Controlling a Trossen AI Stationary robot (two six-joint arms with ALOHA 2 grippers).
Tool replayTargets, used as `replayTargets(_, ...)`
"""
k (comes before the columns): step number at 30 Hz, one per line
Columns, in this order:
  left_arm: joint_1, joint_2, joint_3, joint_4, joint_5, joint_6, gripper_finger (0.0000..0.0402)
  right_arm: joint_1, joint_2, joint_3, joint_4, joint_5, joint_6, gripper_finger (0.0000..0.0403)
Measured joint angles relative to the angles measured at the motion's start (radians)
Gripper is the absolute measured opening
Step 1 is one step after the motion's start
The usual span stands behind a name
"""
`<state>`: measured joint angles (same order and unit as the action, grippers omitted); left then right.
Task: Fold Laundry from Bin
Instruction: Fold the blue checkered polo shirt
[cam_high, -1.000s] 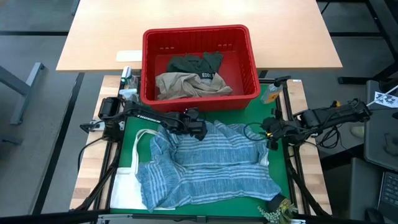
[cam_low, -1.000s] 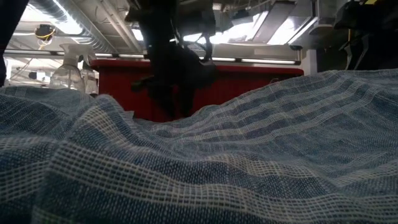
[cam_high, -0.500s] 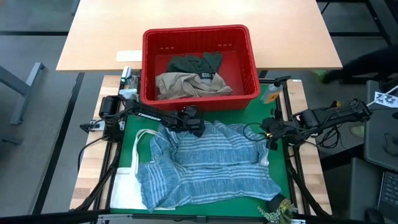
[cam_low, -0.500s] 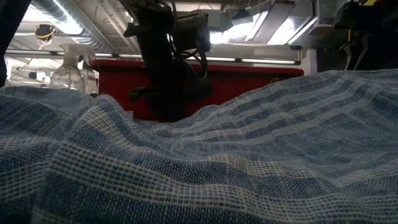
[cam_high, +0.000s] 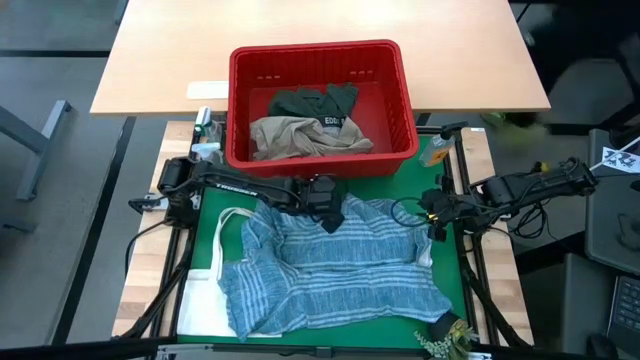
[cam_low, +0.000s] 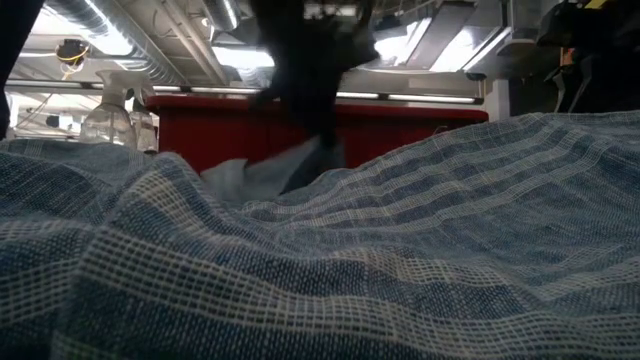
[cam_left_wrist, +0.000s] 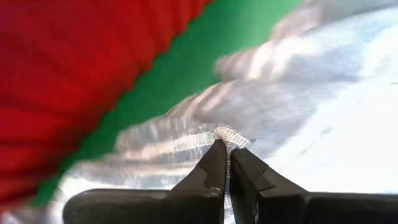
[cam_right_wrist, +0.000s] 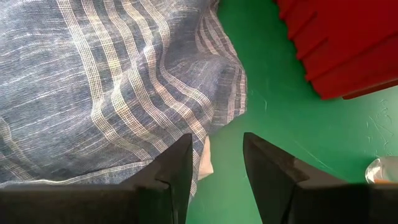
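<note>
A pale wooden table top (cam_high: 320, 60) fills the far half of the high view, its surface bare apart from a small white label (cam_high: 207, 90) near its near-left edge and a red bin of clothes over its near edge. Around it lies grey floor (cam_high: 50, 220), crossed by darker seams, with a grey metal frame leg (cam_high: 40, 135) angling in on the left. Nearer, a lighter wooden bench (cam_high: 140, 290) carries a green mat (cam_high: 450, 270), its wooden edges showing at both sides. On the right stands a dark grey cabinet (cam_high: 610, 240). In the low view, a ceiling with bright strip lights (cam_low: 420, 40) and silver ducting (cam_low: 110, 30) stretches over the room, and a clear spray bottle (cam_low: 108, 115) stands at the left.
</note>
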<state>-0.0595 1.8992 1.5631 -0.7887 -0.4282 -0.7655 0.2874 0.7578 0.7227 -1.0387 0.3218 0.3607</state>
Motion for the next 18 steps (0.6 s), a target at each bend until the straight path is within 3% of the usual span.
replayTargets(7, -0.051, -0.002, 0.291, -0.189, -0.015, 0.137, 0.0001, 0.000, 0.000, 0.000, 0.092, 0.050, -0.001, 0.0143)
replayTargets(12, -0.089, -0.002, 0.428, -0.316, -0.038, 0.158, 0.0001, 0.000, 0.000, 0.001, 0.206, 0.074, -0.053, 0.0143)
replayTargets(18, -0.136, -0.002, 0.541, -0.465, -0.164, 0.120, 0.0000, 0.000, 0.001, 0.001, 0.363, 0.071, -0.128, 0.0143)
